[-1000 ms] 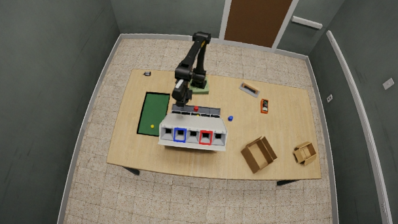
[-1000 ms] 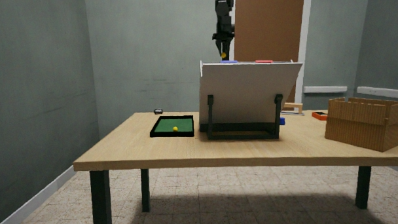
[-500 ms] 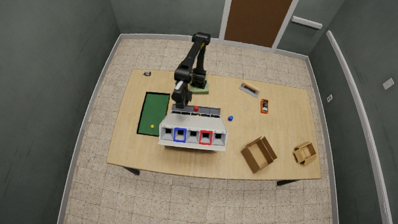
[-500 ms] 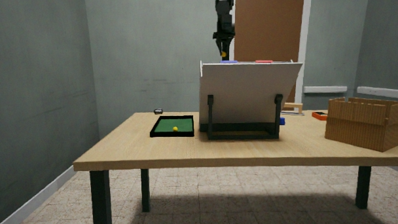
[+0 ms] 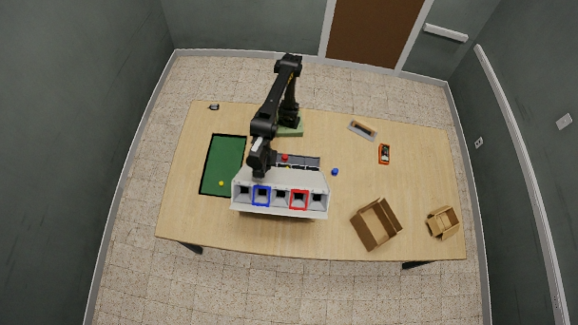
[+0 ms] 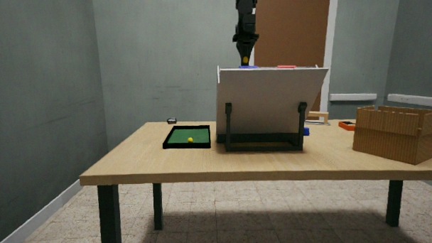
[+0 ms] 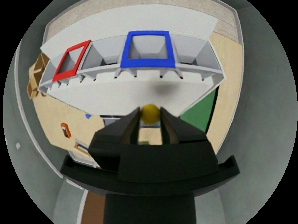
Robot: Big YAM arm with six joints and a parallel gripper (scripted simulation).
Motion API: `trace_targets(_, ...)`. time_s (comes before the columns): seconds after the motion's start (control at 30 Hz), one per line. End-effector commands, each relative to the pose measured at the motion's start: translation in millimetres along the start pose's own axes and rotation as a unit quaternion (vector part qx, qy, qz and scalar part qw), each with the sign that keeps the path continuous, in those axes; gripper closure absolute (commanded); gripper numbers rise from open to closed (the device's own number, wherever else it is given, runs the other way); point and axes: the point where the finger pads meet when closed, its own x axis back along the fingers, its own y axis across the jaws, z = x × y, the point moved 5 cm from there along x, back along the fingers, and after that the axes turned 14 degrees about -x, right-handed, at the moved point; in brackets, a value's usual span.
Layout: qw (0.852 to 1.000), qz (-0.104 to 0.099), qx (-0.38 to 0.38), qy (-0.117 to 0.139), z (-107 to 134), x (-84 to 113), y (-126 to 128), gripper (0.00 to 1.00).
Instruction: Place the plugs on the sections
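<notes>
My gripper (image 5: 258, 178) (image 6: 245, 62) (image 7: 150, 111) is shut on a yellow marble (image 6: 245, 60) (image 7: 149, 114). It is above the white cover (image 5: 297, 177) (image 7: 145, 92), on the arm's side of the blue-banded funnel (image 5: 255, 196) (image 6: 248, 67) (image 7: 149, 63). The red-banded funnel (image 5: 292, 200) (image 6: 286, 67) (image 7: 65, 76) is two funnels over. The red plug (image 5: 284, 157) stands at the row of grey sections (image 5: 311, 161). Another yellow marble (image 5: 287, 167) shows partly at the row, by the cover's edge. The blue plug (image 5: 335, 171) (image 6: 306, 131) (image 7: 87, 116) lies on the table beside the row. The pipes are hidden.
The green marble tray (image 5: 225, 154) (image 6: 181, 135) (image 7: 200, 117) holds one yellow marble (image 5: 221, 183) (image 6: 190, 140). Two cardboard boxes (image 5: 359, 229) (image 5: 452, 232), an orange container (image 5: 381, 162) and a grey-and-wood item (image 5: 362, 130) are on the table's other side. A small dark object (image 5: 214, 106) lies near a corner.
</notes>
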Motion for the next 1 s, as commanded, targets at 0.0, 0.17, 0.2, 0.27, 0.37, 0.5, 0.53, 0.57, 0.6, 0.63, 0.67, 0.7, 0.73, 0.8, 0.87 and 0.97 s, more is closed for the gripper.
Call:
trace_targets(0.0,1.0,-0.002,0.001,-0.022,-29.9,21.2,13.2,1.0)
trace_targets(0.17,1.0,-0.002,0.001,-0.022,-55.5,15.9,20.0,1.0)
trace_targets(0.2,1.0,-0.002,0.001,-0.022,-59.9,15.0,21.2,1.0)
trace_targets(0.27,1.0,-0.002,0.001,-0.022,-67.8,13.3,23.3,1.0)
trace_targets(0.37,1.0,-0.002,0.001,-0.022,-71.4,12.6,24.2,1.0)
trace_targets(0.5,1.0,-0.002,0.001,-0.021,-82.6,10.2,27.3,1.0)
trace_targets(0.53,1.0,-0.002,0.001,-0.021,-84.7,9.7,27.8,1.0)
trace_targets(0.57,1.0,-0.002,0.001,-0.021,-86.5,9.4,28.3,1.0)
trace_targets(0.6,1.0,-0.002,0.001,-0.021,-88.0,9.0,28.7,1.0)
trace_targets(0.63,1.0,-0.002,0.002,-0.021,-89.3,8.8,29.1,1.0)
trace_targets(0.67,1.0,-0.002,0.002,-0.021,-90.4,8.5,29.3,1.0)
trace_targets(0.7,1.0,-0.002,0.002,-0.021,-91.2,8.4,29.6,1.0)
trace_targets(0.73,1.0,-0.002,0.002,-0.021,-91.8,8.2,29.7,1.0)
trace_targets(0.8,1.0,-0.002,0.002,-0.021,-92.5,8.1,29.9,1.0)
trace_targets(0.87,1.0,-0.002,0.002,-0.021,-92.7,8.0,30.0,1.0)
trace_targets(0.97,1.0,-0.002,0.002,-0.021,-92.7,8.0,30.0,1.0)
